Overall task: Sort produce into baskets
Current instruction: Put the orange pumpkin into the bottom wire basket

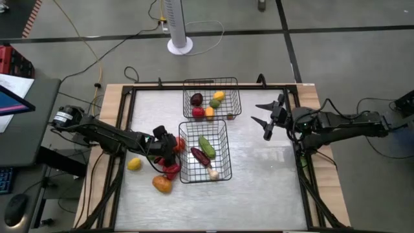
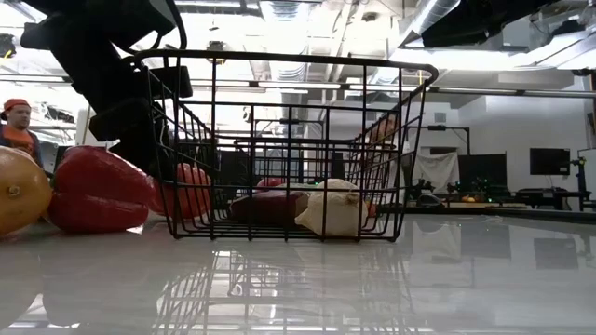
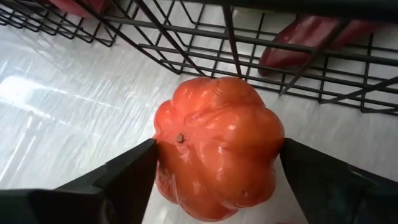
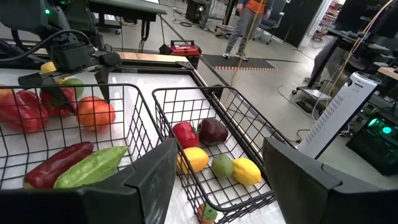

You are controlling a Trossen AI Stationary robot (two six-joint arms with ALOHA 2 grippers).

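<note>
An orange-red lumpy tomato sits on the white table just outside the near basket's left wall, and my left gripper is closing on it. That basket holds a green piece, a maroon piece and a whitish garlic. The far basket holds several small fruits. My right gripper hangs open and raised to the right of the baskets, with nothing between its fingers. My left gripper has the tomato's two opposite sides between its two fingers, one finger on each side. The fingers slant down at it from the table's left. The tomato's underside rests on the table beside the basket wall.
Loose on the table left of the near basket lie red peppers, an orange piece and a yellow lemon. The table's right half is bare. A person shows in the room beyond.
</note>
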